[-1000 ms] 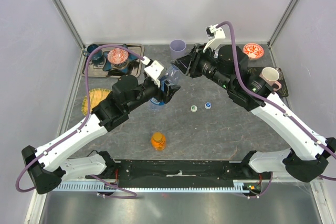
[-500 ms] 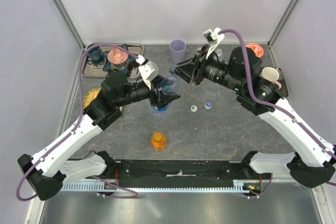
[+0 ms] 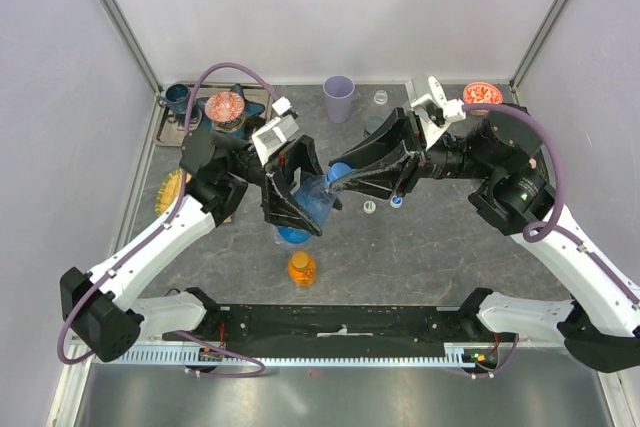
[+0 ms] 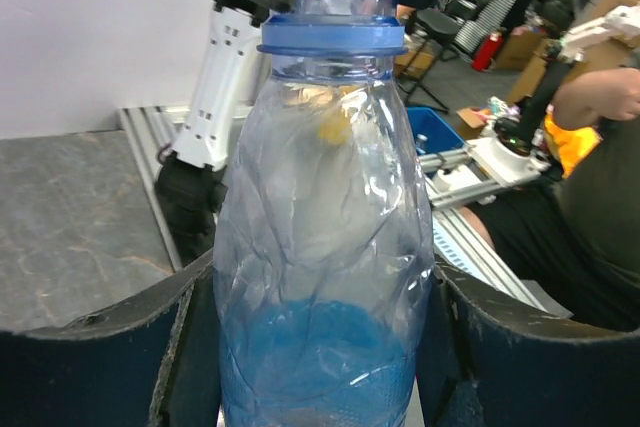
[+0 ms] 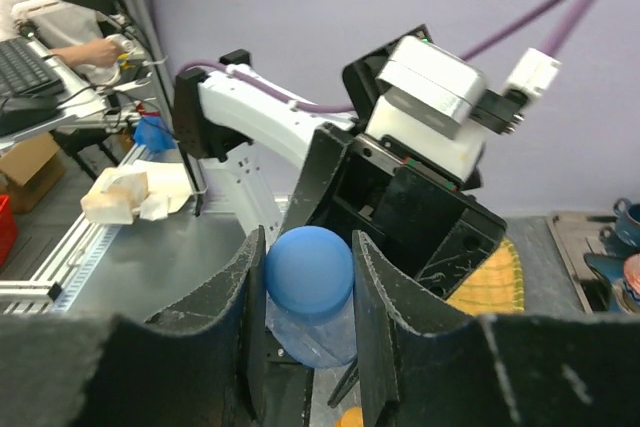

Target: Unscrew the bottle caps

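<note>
In the top view my left gripper [image 3: 303, 203] is shut on the clear bottle with a blue label [image 3: 312, 197], holding it tilted above the table's middle. In the left wrist view the bottle [image 4: 322, 277] fills the gap between both fingers [image 4: 100, 347]. Its blue cap [image 3: 340, 171] points at the right arm, and my right gripper [image 3: 343, 175] is shut on it. The right wrist view shows that cap [image 5: 309, 271] pinched between the pads [image 5: 238, 297]. The short orange bottle [image 3: 302, 268] stands capped near the front. A white-and-green cap [image 3: 369, 206] and a blue cap [image 3: 396, 201] lie loose on the table.
A purple cup [image 3: 338, 97] stands at the back centre, with a small clear bottle [image 3: 380, 97] beside it. A tray [image 3: 258, 95] with dishes sits back left, a yellow mat [image 3: 172, 190] at the left, a red bowl [image 3: 482, 95] back right.
Both arms have swung toward the table's middle, carrying the bottle nearer the front and tilting it. The right wrist has risen higher behind the cap.
</note>
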Controlling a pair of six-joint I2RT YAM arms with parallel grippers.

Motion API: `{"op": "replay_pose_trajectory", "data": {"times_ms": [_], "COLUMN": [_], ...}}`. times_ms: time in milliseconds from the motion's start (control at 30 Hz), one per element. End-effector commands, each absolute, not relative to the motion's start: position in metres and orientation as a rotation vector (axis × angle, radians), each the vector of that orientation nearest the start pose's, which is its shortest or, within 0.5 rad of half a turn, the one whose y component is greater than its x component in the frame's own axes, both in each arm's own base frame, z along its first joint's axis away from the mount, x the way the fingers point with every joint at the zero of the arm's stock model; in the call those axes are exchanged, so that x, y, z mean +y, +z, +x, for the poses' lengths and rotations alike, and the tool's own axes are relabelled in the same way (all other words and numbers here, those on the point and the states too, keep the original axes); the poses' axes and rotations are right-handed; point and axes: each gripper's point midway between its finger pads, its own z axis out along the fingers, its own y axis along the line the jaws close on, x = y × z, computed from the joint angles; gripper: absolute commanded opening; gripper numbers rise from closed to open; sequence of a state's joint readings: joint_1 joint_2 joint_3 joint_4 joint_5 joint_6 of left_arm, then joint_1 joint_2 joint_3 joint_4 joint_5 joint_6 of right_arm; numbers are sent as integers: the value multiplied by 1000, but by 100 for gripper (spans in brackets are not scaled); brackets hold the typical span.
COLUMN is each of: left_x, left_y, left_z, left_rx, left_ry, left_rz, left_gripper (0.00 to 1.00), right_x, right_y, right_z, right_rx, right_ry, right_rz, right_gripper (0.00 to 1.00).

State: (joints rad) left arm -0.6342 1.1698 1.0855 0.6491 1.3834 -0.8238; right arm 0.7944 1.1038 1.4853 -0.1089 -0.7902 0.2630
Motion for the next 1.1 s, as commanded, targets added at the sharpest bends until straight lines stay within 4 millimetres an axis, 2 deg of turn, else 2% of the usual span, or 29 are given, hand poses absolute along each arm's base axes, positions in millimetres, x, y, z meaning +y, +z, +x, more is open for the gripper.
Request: {"op": "replay_pose_trajectory", "data": {"times_ms": [0,33,100,133,233,433,600,667,700,767,800,833,867,900,933,1067], "left_x": [-276,-275,-276,-278,-281,-285,-286,-287,-289,-292,-291,-293,-293,-292,-295,-296], "left_y": [439,440,437,435,432,430,429,426,423,416,415,410,410,411,405,399], "left_z": [80,79,79,82,86,91,98,102,105,110,111,113,115,113,117,122], "left_rx": [1038,991,1035,989,1006,1043,1063,1067,1127,1125,1176,1152,1158,1150,1185,1218], "left_ry": [-1826,-1809,-1867,-1854,-1912,-1944,-1941,-1920,-1942,-1912,-1926,-1887,-1875,-1856,-1848,-1812], "left_rz": [1423,1436,1416,1426,1406,1401,1381,1374,1351,1343,1321,1330,1321,1323,1313,1286], "left_gripper": [30,30,31,31,31,32,31,31,31,31,32,32,32,32,32,33], "right_x": [299,297,294,293,293,289,291,290,288,284,283,278,276,272,266,249], "right_y": [489,487,487,486,483,483,486,500,507,524,535,548,550,560,569,576], "right_z": [65,60,50,49,46,42,49,60,61,65,75,78,83,97,100,122], "right_rx": [1009,1004,942,921,907,888,914,928,923,917,929,916,943,968,958,999], "right_ry": [1545,1574,1619,1626,1640,1632,1593,1534,1515,1476,1430,1395,1376,1323,1289,1184], "right_rz": [-1333,-1346,-1391,-1394,-1419,-1430,-1369,-1273,-1242,-1180,-1101,-1056,-1022,-923,-884,-713], "right_gripper": [0,0,0,0,0,0,0,0,0,0,0,0,0,0,0,0]}}
